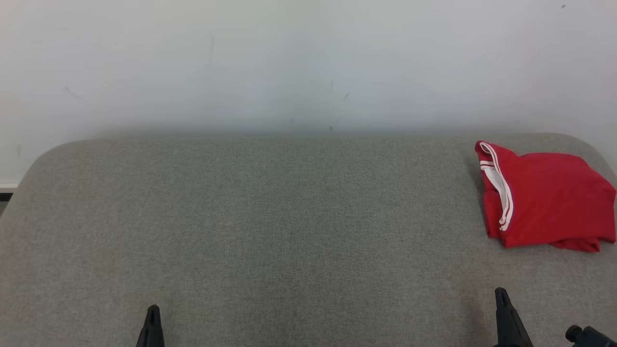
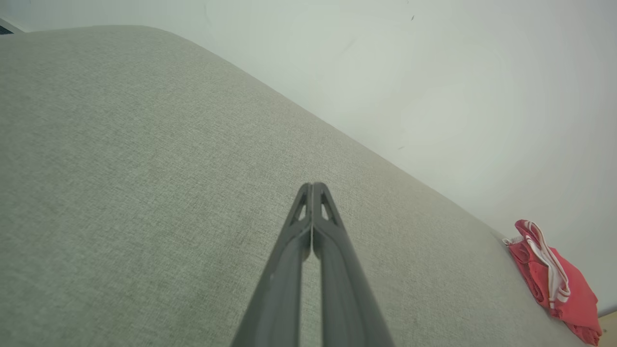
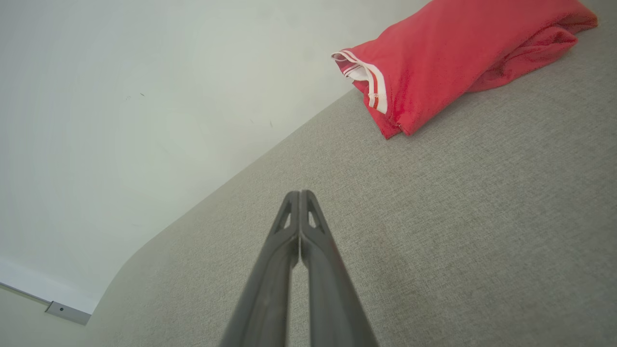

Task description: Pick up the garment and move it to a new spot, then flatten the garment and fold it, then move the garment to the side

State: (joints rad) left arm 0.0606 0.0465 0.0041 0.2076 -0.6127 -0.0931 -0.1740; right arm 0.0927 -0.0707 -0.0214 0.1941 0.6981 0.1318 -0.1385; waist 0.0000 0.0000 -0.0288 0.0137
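Note:
The garment [image 1: 549, 197] is red with white striped trim, folded into a compact bundle at the far right of the grey padded surface [image 1: 289, 231]. It also appears at the lower right of the left wrist view as the garment [image 2: 554, 279] and at the top right of the right wrist view as the garment [image 3: 458, 53]. My left gripper [image 1: 153, 311] pokes up at the bottom left, shut with nothing in it, its tips [image 2: 312, 185] pressed together. My right gripper [image 1: 501, 293] stands at the bottom right, below the garment and apart from it, shut and empty, its tips [image 3: 300, 193] touching.
A pale wall [image 1: 308, 62] rises behind the surface's far edge. The surface has rounded far corners, and the garment lies close to the right one. A dark part of the right arm [image 1: 588, 335] shows at the bottom right corner.

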